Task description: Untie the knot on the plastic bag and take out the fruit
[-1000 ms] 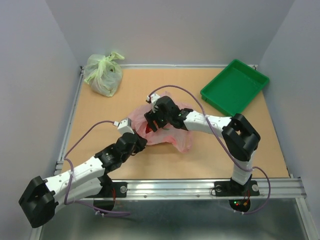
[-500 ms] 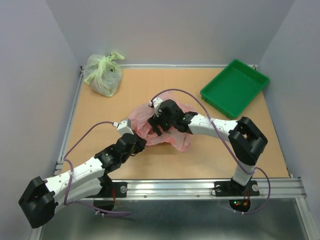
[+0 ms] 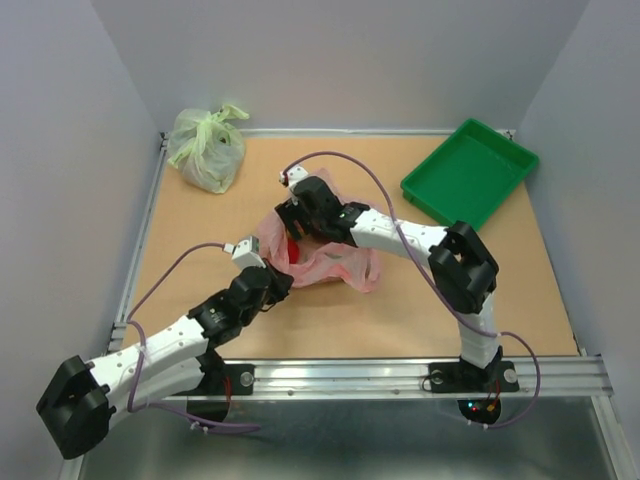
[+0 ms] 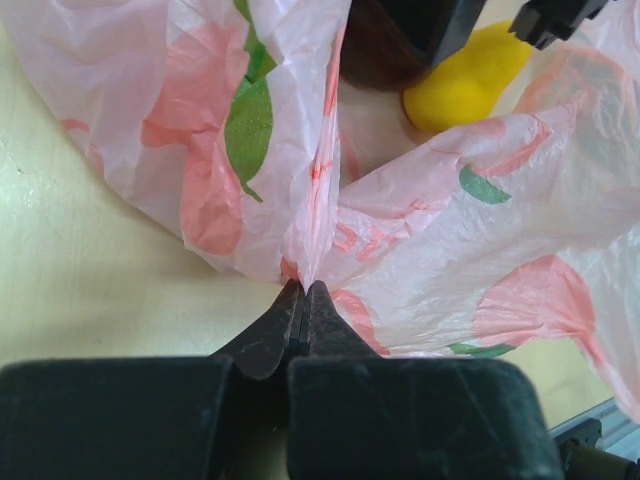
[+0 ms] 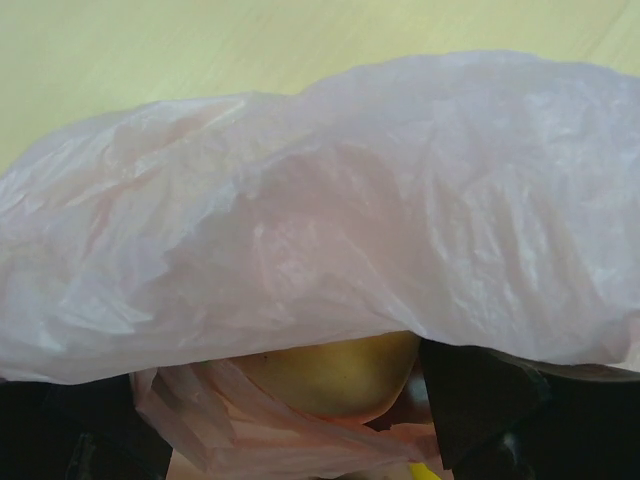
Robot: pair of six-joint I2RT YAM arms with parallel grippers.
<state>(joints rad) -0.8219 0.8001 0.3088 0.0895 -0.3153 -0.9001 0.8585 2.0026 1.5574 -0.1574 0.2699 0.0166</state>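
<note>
The pink plastic bag [image 3: 335, 262] lies slack in the middle of the table, and no knot shows on it. My left gripper [image 3: 272, 283] is shut on a fold of the bag's near-left edge [image 4: 303, 270]. My right gripper [image 3: 293, 228] reaches into the bag's back-left part, with pink film [image 5: 330, 200] draped over its view. A yellow-green fruit [image 5: 335, 375] sits between its fingers [image 5: 480, 400], which are wide open. A yellow fruit [image 4: 465, 75] and a dark fruit [image 4: 375, 65] lie inside the bag. A red fruit [image 3: 290, 246] shows by the right gripper.
A pale green tied bag [image 3: 207, 150] sits at the back left corner. An empty green tray [image 3: 470, 175] stands at the back right. Grey walls close in on the left, back and right of the table.
My right gripper dipped toward the bag's middle, then moved back and to the left, and the arm's elbow swung inward. The left gripper kept its hold and barely moved.
</note>
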